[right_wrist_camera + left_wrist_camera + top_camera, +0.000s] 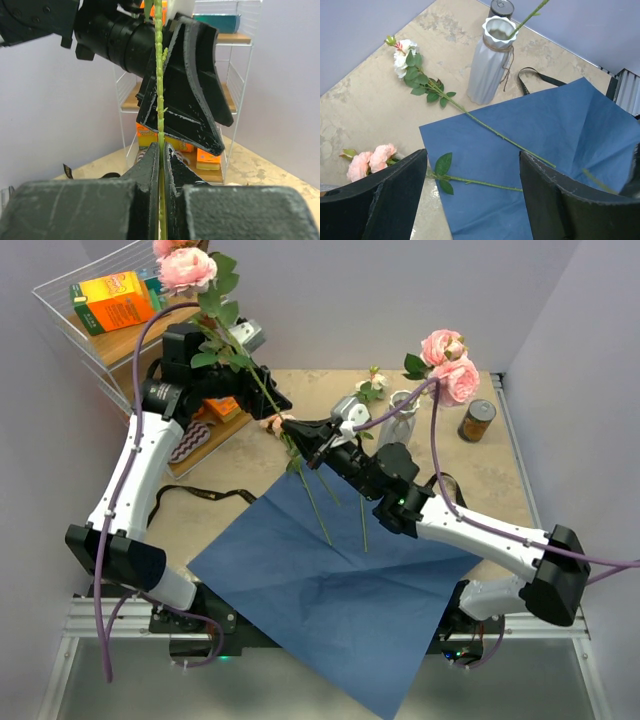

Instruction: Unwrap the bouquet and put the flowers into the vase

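**Left claw** [268, 398]: released, jaws wide, not gripping the stem that passes close by. **Rose** [218, 315]: long axis oblique, with the bloom high at far left over the shelf [70, 315] and the stem descending rightward. **Right claw** [302, 432]: clenched on the lower stem. **Vase** [492, 65]: upright on the surface, right of that claw, holding pink roses [450, 365]. The right arm is nearer, and the stem probably needs uprighting before insertion.
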Available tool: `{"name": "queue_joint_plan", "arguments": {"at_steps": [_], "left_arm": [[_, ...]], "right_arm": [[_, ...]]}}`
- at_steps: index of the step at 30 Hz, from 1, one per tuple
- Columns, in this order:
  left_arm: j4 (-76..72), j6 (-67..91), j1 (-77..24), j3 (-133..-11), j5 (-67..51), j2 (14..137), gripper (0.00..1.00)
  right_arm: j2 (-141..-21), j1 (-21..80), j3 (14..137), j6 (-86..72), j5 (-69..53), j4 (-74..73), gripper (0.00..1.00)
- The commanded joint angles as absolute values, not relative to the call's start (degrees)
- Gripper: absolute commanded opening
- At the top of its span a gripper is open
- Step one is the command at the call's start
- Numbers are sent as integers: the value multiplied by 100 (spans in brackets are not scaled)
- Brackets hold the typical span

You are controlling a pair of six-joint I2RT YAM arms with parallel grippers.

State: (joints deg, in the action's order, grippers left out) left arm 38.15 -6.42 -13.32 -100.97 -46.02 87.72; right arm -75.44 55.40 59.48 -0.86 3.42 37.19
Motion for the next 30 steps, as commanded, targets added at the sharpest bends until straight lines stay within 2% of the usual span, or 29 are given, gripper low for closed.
{"name": "queue_joint_plan", "arguments": {"at_steps": [1,23,30], "left_arm": [[4034,-553,-1511,-10230,-4887,8640,79],[4253,-896,-1722,-9976,-4808,8569,79],[4508,-1291,-1933,-9879,-4702,8534,79]], "right_arm": [[-7822,5546,6284,-35,518,4069,0],[-8297,5546,6846,-140,404,4079,0],[-8367,5546,7005,-185,343,4034,6]]}}
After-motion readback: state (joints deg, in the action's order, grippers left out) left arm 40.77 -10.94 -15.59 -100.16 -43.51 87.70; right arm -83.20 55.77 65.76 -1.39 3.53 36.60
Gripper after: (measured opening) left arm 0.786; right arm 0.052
